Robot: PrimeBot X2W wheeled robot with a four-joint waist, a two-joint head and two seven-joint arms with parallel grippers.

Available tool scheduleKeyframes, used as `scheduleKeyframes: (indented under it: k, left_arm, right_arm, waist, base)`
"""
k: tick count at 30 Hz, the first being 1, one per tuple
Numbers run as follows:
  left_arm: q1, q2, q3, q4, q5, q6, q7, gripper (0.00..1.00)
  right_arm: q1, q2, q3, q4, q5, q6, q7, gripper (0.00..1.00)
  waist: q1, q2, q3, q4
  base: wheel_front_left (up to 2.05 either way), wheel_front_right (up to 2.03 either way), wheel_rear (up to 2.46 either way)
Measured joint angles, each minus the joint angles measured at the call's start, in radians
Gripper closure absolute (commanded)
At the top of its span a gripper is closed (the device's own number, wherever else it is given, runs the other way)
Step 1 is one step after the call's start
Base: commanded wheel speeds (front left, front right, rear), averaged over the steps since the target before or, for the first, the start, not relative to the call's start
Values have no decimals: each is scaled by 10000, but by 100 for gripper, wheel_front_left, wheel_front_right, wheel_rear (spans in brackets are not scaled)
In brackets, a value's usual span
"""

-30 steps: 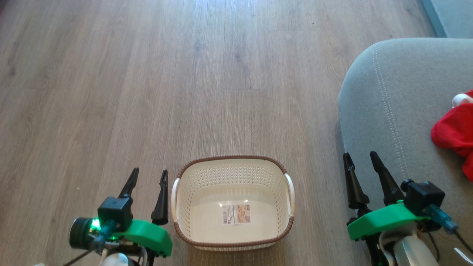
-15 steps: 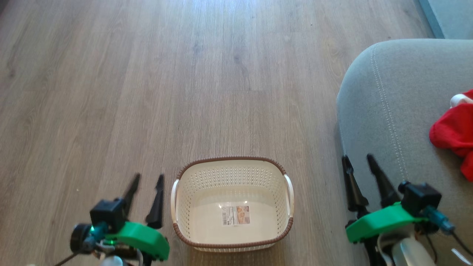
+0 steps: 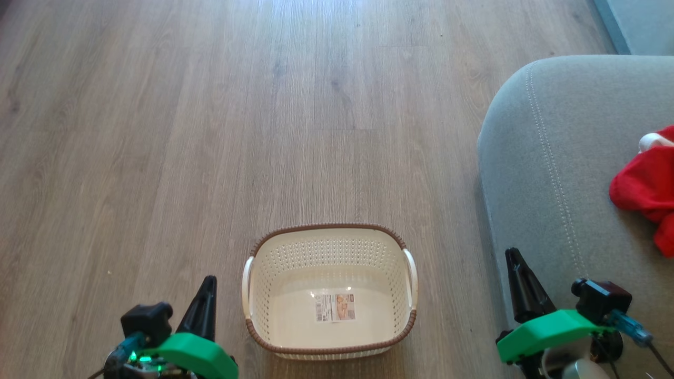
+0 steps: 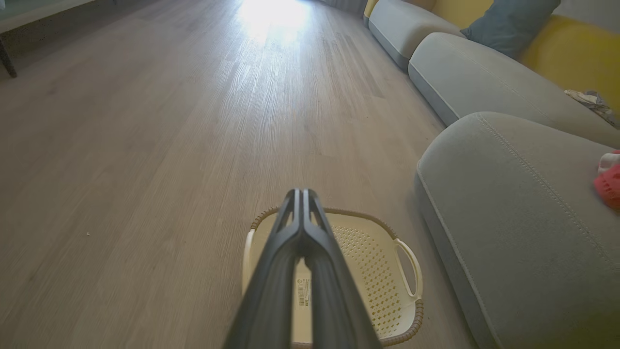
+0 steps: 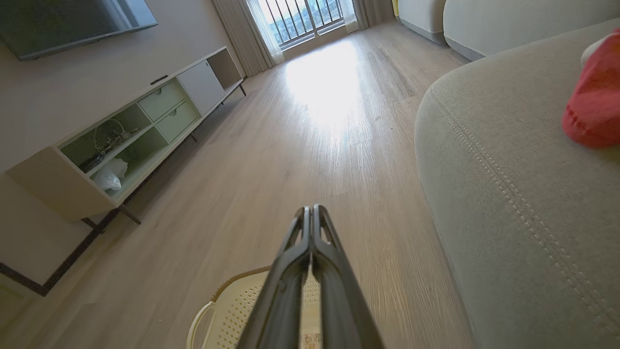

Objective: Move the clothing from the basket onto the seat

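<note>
The cream basket [image 3: 274,337] with a brown rim stands on the wood floor, holding nothing but a label sticker [image 3: 335,307]. Bright red clothing [image 3: 645,192] with a white part lies on the grey seat [image 3: 542,158] at the right edge. My left gripper [image 3: 208,284] is shut and hangs left of the basket with nothing in it. Over the seat's left edge my right gripper [image 3: 513,256] is shut too, holding nothing. In the left wrist view the joined fingers [image 4: 301,228] point over the basket [image 4: 378,271]; in the right wrist view the fingers [image 5: 310,232] also touch.
Wood floor [image 3: 210,131] stretches ahead and to the left. More grey sofa cushions [image 4: 465,72] with a blue pillow [image 4: 508,22] run along the right. A low TV cabinet [image 5: 131,126] stands by the left wall, and a bright balcony window [image 5: 300,17] is far ahead.
Both grippers have gone from open to shut and drawn back toward the bottom of the head view. The basket and the clothing have not moved.
</note>
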Motion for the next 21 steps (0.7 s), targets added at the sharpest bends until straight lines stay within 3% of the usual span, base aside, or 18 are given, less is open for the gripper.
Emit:
scheduleKeyframes:
  k: [21]
  left_arm:
    - [-20,0,341,-33,-2199,-173,562,100]
  right_arm:
    - [-21,-13,-238,-12,2128,0,533,100]
  waist:
    - [0,0,-26,-89]
  base:
    - [0,0,0]
